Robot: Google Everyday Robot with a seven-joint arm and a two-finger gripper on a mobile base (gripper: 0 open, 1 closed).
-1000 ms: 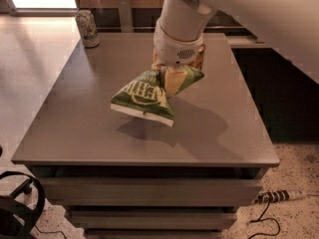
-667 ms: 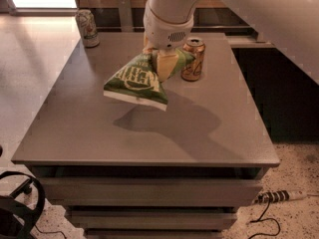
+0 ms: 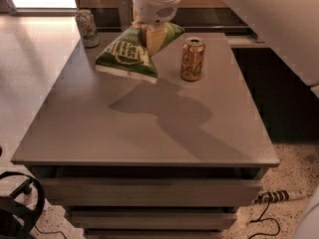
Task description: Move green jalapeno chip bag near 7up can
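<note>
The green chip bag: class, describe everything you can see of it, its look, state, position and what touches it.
The green chip bag is a crinkly, glossy packet with white lettering and a white sealed edge. It hangs tilted above the table, clear of it, casting a shadow. The gripper, at the table's far side, pinches its upper right part. The bag is between the pale can and the gold can, touching neither.

White "Kettle" lettering readable on the green chip bag (image 3: 125, 55), pinched in the gripper (image 3: 153, 38) above the far edge of the worktop (image 3: 99, 133); markings illegible on the pale can (image 3: 87, 28) at the far left corner and the gold can (image 3: 192, 59) nearer the far right.
</note>
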